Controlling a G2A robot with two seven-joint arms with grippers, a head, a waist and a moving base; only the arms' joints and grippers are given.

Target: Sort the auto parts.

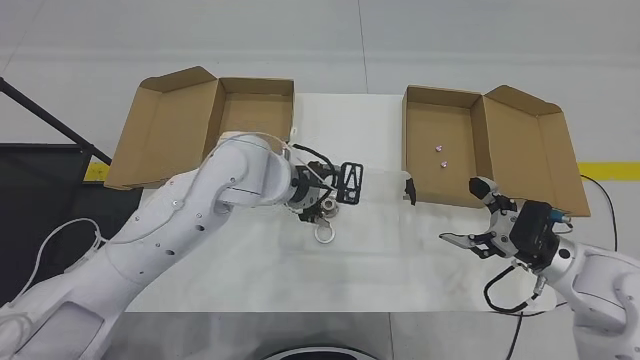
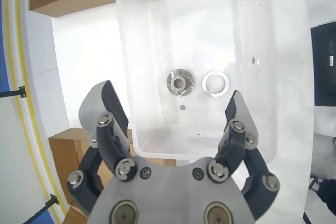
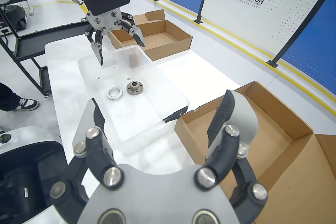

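Observation:
A clear plastic tray [image 2: 126,57] lies on the white table between two cardboard boxes. In it are a steel flanged hub [image 2: 180,82] and a silver ring [image 2: 215,83], side by side; the hub [image 3: 134,87] and ring [image 3: 114,93] also appear in the right wrist view. My left gripper [image 2: 174,104] hangs open above the tray's near end, a little above the two parts, holding nothing. My right gripper [image 3: 160,114] is open and empty by the tray's other end, beside the right box [image 3: 262,146]. From above, the left gripper [image 1: 330,198] is at mid table and the right gripper [image 1: 468,216] is near the front right.
The left box [image 1: 255,120] sits at the back left with its flap open. The right box [image 1: 440,150] holds two small bolts [image 1: 441,155]. Black tape [image 3: 175,114] marks a broken corner of the tray. A dark cart [image 3: 29,46] stands beyond the table.

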